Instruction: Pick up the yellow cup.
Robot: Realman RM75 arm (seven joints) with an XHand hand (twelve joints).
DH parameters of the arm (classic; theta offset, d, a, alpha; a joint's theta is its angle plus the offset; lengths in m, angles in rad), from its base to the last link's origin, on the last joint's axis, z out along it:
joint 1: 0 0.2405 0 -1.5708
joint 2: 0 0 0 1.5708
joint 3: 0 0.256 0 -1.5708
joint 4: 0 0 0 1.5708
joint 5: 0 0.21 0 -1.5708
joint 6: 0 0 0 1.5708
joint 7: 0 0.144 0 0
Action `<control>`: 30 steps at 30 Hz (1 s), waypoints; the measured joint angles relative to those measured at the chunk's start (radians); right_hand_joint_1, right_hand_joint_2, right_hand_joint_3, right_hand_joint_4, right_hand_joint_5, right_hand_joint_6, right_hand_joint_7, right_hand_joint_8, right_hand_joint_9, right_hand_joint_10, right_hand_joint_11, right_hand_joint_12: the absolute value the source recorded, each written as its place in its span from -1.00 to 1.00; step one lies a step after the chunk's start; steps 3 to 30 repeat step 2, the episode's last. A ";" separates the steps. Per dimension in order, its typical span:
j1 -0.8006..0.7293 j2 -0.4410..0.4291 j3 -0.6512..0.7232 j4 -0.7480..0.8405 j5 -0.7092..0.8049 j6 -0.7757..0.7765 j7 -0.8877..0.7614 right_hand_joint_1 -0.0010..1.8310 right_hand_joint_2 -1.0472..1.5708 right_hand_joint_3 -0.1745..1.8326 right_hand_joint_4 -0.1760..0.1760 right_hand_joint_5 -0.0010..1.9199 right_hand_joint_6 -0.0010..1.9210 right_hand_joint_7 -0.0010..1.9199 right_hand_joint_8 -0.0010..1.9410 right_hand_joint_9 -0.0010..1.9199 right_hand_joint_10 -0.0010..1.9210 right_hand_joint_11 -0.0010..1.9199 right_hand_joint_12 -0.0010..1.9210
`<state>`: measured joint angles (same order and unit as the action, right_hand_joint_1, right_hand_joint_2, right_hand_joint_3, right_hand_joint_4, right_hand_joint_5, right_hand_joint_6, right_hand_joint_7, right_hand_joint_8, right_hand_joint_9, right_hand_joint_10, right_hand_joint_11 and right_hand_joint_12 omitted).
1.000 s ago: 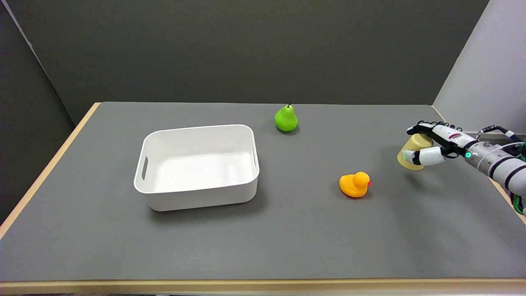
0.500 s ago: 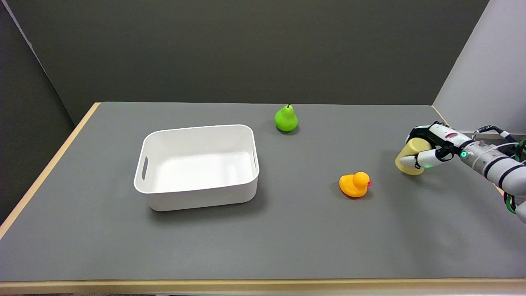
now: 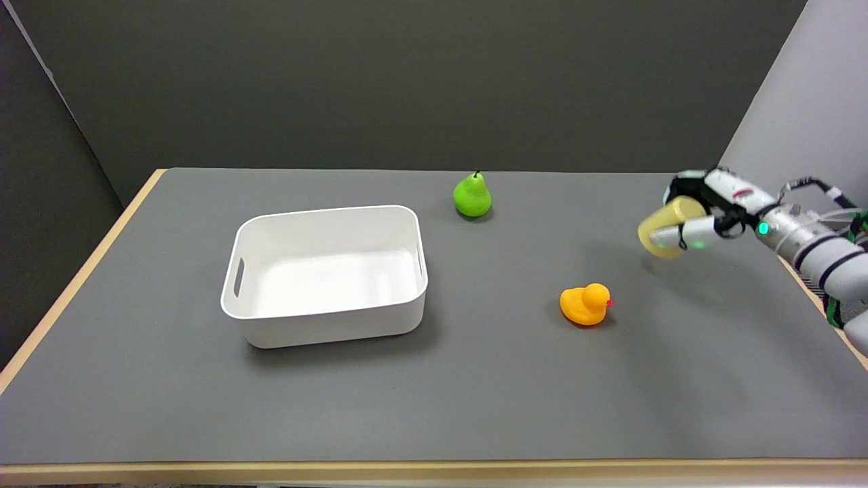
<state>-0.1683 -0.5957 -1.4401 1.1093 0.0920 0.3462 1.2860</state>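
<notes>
Right hand: the right hand reaches in from the right side of the table, its fingers wrapped around the yellow cup from above and from the near side, so it is clamped on the cup.
Yellow cup: inside the hand's grasp, tilted with its wider end pointing left and slightly down, away from the wrist; it looks clear of the table top, with a soft shadow on the grey surface below and to the left of it.
Right arm: the white arm runs back from the hand toward the lower right and leaves the picture at the right edge; a green light glows at the wrist.
Duck: an orange-yellow rubber duck sits on the table below and to the left of the hand, apart from it, beak turned toward the right.
Pear: a green pear stands upright well to the left of the hand, at about the same depth on the table.
Bin: a white plastic bin with a slot handle in its left wall sits far to the left of the hand, beyond the duck and the pear.
Table: grey top with a pale wooden edge, dark wall behind it.
</notes>
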 measured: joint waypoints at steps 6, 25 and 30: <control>0.005 -0.005 0.025 0.030 -0.003 0.017 0.000 0.45 0.70 -0.68 -0.81 -0.41 0.67 -0.18 0.32 -0.21 0.55 -0.15 0.79; 0.005 -0.005 0.025 0.030 -0.003 0.017 0.000 0.45 0.70 -0.68 -0.81 -0.41 0.67 -0.18 0.32 -0.21 0.55 -0.15 0.79; 0.005 -0.005 0.025 0.030 -0.003 0.017 0.000 0.45 0.70 -0.68 -0.81 -0.41 0.67 -0.18 0.32 -0.21 0.55 -0.15 0.79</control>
